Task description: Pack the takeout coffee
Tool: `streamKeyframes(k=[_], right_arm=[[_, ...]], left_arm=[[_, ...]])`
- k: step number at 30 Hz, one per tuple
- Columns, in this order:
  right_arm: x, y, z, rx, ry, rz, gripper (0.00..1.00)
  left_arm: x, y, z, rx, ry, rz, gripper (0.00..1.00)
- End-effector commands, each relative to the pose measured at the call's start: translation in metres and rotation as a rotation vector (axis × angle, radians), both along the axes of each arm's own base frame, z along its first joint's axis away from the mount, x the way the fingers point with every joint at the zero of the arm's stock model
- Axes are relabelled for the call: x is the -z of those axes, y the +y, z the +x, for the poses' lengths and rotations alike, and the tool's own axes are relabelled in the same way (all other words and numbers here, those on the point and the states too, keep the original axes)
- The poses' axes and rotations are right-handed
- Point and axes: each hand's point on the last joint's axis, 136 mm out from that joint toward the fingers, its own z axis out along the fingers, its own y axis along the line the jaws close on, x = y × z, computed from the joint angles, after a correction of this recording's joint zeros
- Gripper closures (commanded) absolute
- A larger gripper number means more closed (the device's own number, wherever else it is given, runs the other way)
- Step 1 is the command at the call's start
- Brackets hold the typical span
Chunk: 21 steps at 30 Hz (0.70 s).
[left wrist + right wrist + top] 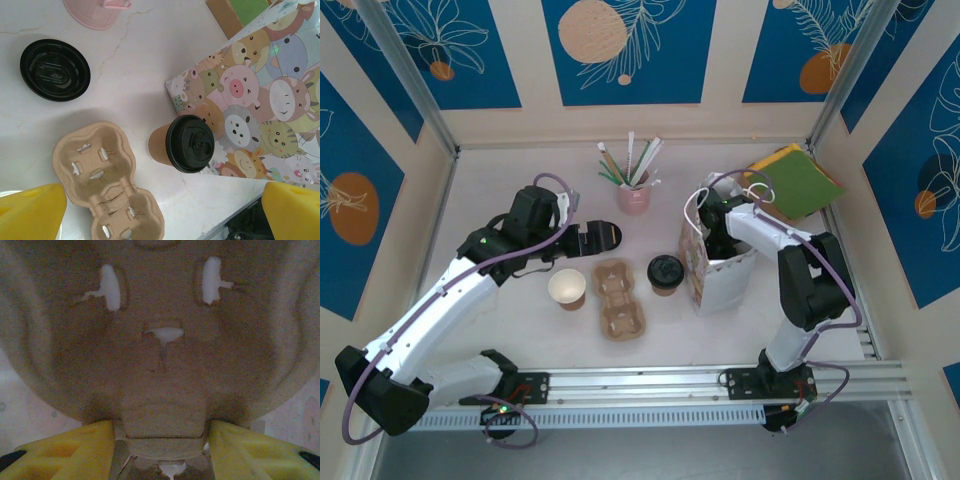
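Overhead, the table (510, 160) carries both arms; the left arm rises from its base at the near-left corner, slants toward the middle, bends at the elbow and turns its wrist to the right; the left gripper (162, 212) hangs above the surface with its yellow fingers (30, 212) spread wide apart and nothing between them.

The right arm stands up from its near-right base, folds at a dark elbow, and sends its white forearm back toward the left; its wrist dips through the mouth of the bag (718, 272), a paper bag printed with cartoon animals, standing upright right of centre.

Inside, the right gripper (162, 450) faces a bagged tray (160, 365) at close range; the fingers (65, 452) sit either side of the tray's narrow neck; whether they press it or stand clear cannot be told.

A second pulp tray (618, 298) with two slots lies flat at centre, near the arms.

The coffee (665, 273), a brown cup under a black lid, stands upright on the table between this tray and the bag, just beside the bag's printed wall and apart from both grippers.

A lidless cup (567, 288) stands left of the tray; a loose lid (55, 70) lies beyond it, near a pink holder (633, 195) of straws.
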Motion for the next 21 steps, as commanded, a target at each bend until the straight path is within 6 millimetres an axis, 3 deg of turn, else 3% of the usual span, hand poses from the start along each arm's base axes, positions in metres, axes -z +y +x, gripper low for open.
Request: streamKeyframes(k=[1,8,21], right_arm=[[-0.007,-0.009,-0.016,0.038,0.043,-0.012,0.45],[-0.017,-0.011,-0.018,0.056,0.026,-0.002,0.40],[-0.032,-0.013,-0.021,0.081,-0.001,-0.002,0.38]], left_arm=[[-0.003,0.000,0.000,-0.007,0.001,-0.031,0.00],[-0.002,-0.001,-0.001,-0.007,0.005,-0.037,0.00],[0.000,-0.002,-0.001,-0.010,0.014,-0.043,0.00]])
